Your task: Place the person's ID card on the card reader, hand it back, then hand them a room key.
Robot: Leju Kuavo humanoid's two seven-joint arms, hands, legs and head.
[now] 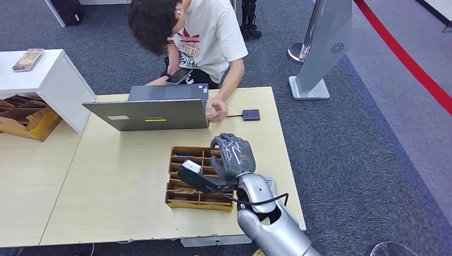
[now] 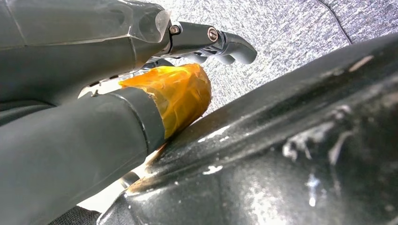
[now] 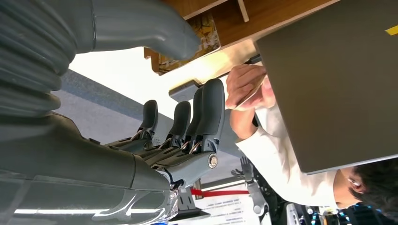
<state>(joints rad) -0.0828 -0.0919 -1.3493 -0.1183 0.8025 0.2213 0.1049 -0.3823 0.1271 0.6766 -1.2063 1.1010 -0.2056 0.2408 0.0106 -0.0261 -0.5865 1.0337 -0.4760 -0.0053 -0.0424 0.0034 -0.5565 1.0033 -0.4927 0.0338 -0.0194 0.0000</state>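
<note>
Fingers [image 3: 206, 112] of the right hand [image 1: 233, 154] are bent at the middle joints and side by side, a little apart from the thumb, and hold nothing. The hand hangs over the far right corner of the wooden tray [image 1: 194, 178], a shallow box split into narrow compartments that sits on the pale tabletop [image 1: 122, 181]. Some compartments hold flat cards, though which of them is the room key cannot be told from the head view. The silver right arm [image 1: 266, 213] comes up from the near edge of the tabletop.

Beyond the tray, a person's hand [image 1: 215, 109] rests on the tabletop just beside the right edge of an open grey laptop [image 1: 149, 109] and seems to pinch a thin card [image 1: 214, 114]; the wrist view shows only its edge, so it cannot be said for sure that this is the ID card. A small black card reader [image 1: 251, 114] lies just to the right of that hand, its cable running toward the laptop. The person sits at the far side, bent over a phone [image 1: 179, 76].

The left hand [image 2: 141, 70] hangs by the robot's body over grey carpet [image 2: 281, 28], its fingers gently curved and parted with nothing in them, and an orange-taped thumb tip [image 2: 180, 96] shows close to the lens.
</note>
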